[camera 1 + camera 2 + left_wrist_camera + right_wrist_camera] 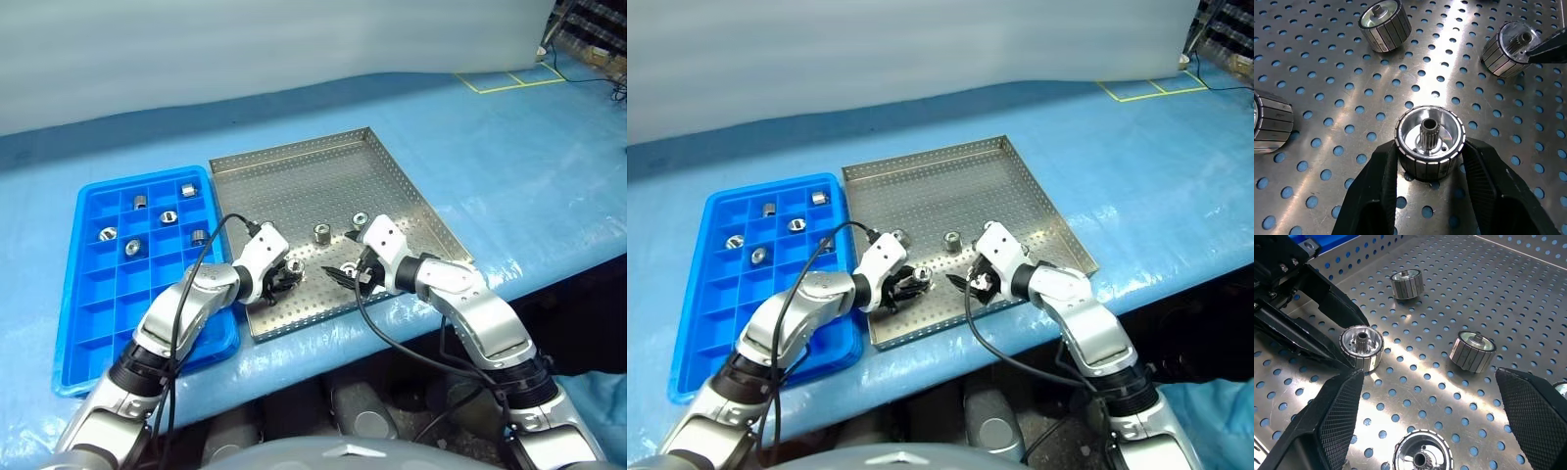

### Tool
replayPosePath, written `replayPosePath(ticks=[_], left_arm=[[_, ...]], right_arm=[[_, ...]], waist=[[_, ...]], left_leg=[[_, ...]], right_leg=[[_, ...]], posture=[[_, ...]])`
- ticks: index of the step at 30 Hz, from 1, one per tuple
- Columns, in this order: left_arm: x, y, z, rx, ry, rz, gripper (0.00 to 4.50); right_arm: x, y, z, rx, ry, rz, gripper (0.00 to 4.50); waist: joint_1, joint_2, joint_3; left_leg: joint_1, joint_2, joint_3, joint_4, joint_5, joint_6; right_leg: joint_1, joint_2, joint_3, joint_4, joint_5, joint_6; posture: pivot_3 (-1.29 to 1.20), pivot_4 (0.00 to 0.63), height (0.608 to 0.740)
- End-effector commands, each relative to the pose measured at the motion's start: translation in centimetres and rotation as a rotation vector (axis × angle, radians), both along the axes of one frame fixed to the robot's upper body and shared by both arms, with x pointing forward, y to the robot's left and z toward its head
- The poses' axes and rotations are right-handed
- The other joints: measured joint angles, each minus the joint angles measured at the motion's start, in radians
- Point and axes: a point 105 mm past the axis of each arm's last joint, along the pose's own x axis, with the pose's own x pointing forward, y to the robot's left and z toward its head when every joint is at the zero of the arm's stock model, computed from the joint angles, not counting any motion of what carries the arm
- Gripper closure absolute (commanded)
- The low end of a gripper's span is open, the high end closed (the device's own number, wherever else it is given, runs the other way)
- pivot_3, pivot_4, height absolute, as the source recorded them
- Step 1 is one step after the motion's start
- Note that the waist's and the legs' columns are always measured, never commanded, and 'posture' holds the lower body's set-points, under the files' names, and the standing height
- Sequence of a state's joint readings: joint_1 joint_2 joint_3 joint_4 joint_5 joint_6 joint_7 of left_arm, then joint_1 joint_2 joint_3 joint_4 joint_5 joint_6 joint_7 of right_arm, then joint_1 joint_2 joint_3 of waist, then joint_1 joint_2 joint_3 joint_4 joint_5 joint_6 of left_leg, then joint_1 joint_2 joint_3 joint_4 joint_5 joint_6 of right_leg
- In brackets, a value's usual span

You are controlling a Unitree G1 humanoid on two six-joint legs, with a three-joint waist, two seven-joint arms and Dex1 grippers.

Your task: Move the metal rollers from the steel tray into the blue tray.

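Gripping one metal roller in my left gripper, jaws closed around it on the steel tray. I should lift straight, then carry it to a free compartment of the blue tray beside the steel tray. Right gripper jaws stand wide open above the steel tray.

Roller cut by left wrist view edge.

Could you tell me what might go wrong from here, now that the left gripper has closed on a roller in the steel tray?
1. The left gripper pinches the roller only by its curved, ribbed sides, so it might slip or twist out when lifted.
2. The right gripper hangs open close by, over another roller; the arms could bump each other.
3. The blue tray has small compartments, so a loose drop could miss or bounce out.
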State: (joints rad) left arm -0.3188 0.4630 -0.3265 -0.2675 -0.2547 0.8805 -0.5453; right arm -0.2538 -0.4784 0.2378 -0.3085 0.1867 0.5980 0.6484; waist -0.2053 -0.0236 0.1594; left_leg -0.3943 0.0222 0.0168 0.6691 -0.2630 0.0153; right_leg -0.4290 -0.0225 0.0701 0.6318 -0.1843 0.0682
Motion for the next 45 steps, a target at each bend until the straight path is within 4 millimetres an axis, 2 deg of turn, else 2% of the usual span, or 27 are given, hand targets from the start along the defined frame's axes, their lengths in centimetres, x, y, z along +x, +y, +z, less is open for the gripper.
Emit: replayPosePath(ticks=[1,4,6,8,11,14,17,18,20,21,25,29,38,42,45], left_arm=[[0.3,0.4,1.3,-0.028,-0.054,0.019,2.76],[0.2,1.0,3.0,-0.075,-0.096,0.038,2.76],[0.1,1.9,5.3,-0.13,-0.144,0.078,2.76],[-0.3,3.3,7.6,-0.171,-0.205,0.115,2.76],[-1.0,5.4,9.5,-0.172,-0.269,0.183,2.76],[-1.7,9.7,10.7,-0.121,-0.342,0.369,2.76],[-2.2,14.5,10.2,-0.074,-0.352,0.622,2.76],[-2.6,16.7,9.8,-0.049,-0.362,0.758,2.76],[-3.5,19.5,9.2,-0.019,-0.366,0.933,2.76],[-3.9,20.2,8.9,-0.013,-0.364,0.983,2.76],[-4.8,20.5,7.1,-0.012,-0.317,1.055,2.76],[-4.5,20.3,6.1,-0.011,-0.293,1.067,2.76],[-2.9,20.3,6.2,-0.021,-0.311,1.065,2.76],[-2.4,20.1,5.7,-0.005,-0.291,1.052,2.76],[-2.3,20.5,5.7,-0.016,-0.298,1.096,1.81]], right_arm=[[0.1,0.7,0.6,0.008,-0.027,0.026,0.0],[0.0,1.0,0.2,0.035,0.015,0.047,0.0],[-0.4,1.3,-0.1,0.037,0.053,0.085,0.0],[-1.1,2.0,0.3,0.075,0.075,0.149,0.0],[-1.7,2.8,1.1,0.119,0.083,0.223,0.0],[-2.7,4.3,2.3,0.192,0.094,0.324,0.0],[-3.1,5.0,2.8,0.212,0.086,0.365,0.0],[-2.8,5.1,2.8,0.208,0.081,0.358,0.0],[-2.3,5.1,2.6,0.197,0.078,0.341,0.0],[-2.2,5.1,2.5,0.193,0.077,0.334,0.0],[-2.1,5.2,2.4,0.183,0.076,0.338,0.0],[-2.1,5.2,2.6,0.181,0.068,0.341,0.0],[-1.9,5.1,2.5,0.161,0.053,0.326,0.0],[-1.8,4.9,2.5,0.159,0.043,0.311,0.0],[-1.8,4.8,2.6,0.158,0.038,0.304,0.0]], waist=[[0.0,0.0,0.0],[-0.001,0.0,0.0],[0.001,0.0,0.0],[0.002,0.0,0.0],[0.008,0.0,0.0],[0.015,0.0,0.0],[0.033,0.0,0.0],[0.043,0.0,0.0],[0.062,-0.001,0.0],[0.072,-0.001,0.0],[0.122,-0.005,-0.001],[0.152,-0.007,-0.001],[0.152,-0.007,-0.001],[0.148,-0.007,-0.001],[0.144,-0.008,-0.001]], left_leg=[[0.0,0.0,0.0,0.0,0.0,0.0],[0.0,0.0,0.0,0.0,0.0,0.0],[0.0,0.0,0.0,0.0,0.0,0.0],[0.0,0.001,0.0,0.001,0.0,0.0],[0.0,0.001,-0.001,0.001,0.0,0.0],[0.001,0.001,0.0,0.001,0.0,0.0],[0.001,0.002,-0.002,0.001,0.0,0.0],[0.001,0.002,-0.002,0.002,0.0,0.0],[0.0,0.001,-0.003,0.004,0.0,0.0],[0.0,0.001,-0.003,0.005,0.0,0.0],[0.0,0.0,-0.003,0.008,0.0,0.0],[-0.001,0.0,-0.003,0.013,0.0,0.0],[0.0,0.002,0.001,0.013,0.001,-0.001],[0.0,0.002,0.002,0.013,0.001,-0.001],[0.0,0.002,0.002,0.013,0.001,-0.001]], right_leg=[[0.0,0.0,0.0,0.0,0.0,0.0],[0.0,0.0,0.0,0.0,0.0,0.0],[0.0,0.0,0.0,0.001,0.0,-0.001],[-0.001,0.0,0.0,0.002,0.0,-0.001],[0.0,0.0,0.0,0.002,0.0,-0.001],[0.0,0.0,0.0,0.003,0.0,0.0],[0.0,0.001,-0.001,0.004,-0.001,-0.001],[0.0,0.001,-0.002,0.004,-0.001,-0.001],[0.0,0.001,-0.002,0.006,-0.001,-0.002],[0.0,0.001,-0.002,0.006,-0.001,-0.002],[0.0,-0.001,-0.003,0.009,-0.004,-0.007],[0.001,-0.001,-0.005,0.011,-0.005,-0.009],[0.001,-0.001,-0.005,0.011,-0.005,-0.009],[0.0,0.0,-0.005,0.011,-0.004,-0.011],[0.0,-0.001,-0.005,0.011,-0.004,-0.011]], posture=[[-0.22,0.15,0.74],[-0.21,0.15,0.74],[-0.2,0.15,0.74],[-0.19,0.15,0.74],[-0.14,0.15,0.74],[-0.1,0.15,0.74],[-0.07,0.15,0.74],[-0.06,0.15,0.74],[-0.04,0.15,0.74],[-0.03,0.15,0.74],[-0.02,0.15,0.74],[-0.01,0.15,0.74],[-0.03,0.15,0.74],[-0.05,0.15,0.74],[-0.05,0.15,0.74]])
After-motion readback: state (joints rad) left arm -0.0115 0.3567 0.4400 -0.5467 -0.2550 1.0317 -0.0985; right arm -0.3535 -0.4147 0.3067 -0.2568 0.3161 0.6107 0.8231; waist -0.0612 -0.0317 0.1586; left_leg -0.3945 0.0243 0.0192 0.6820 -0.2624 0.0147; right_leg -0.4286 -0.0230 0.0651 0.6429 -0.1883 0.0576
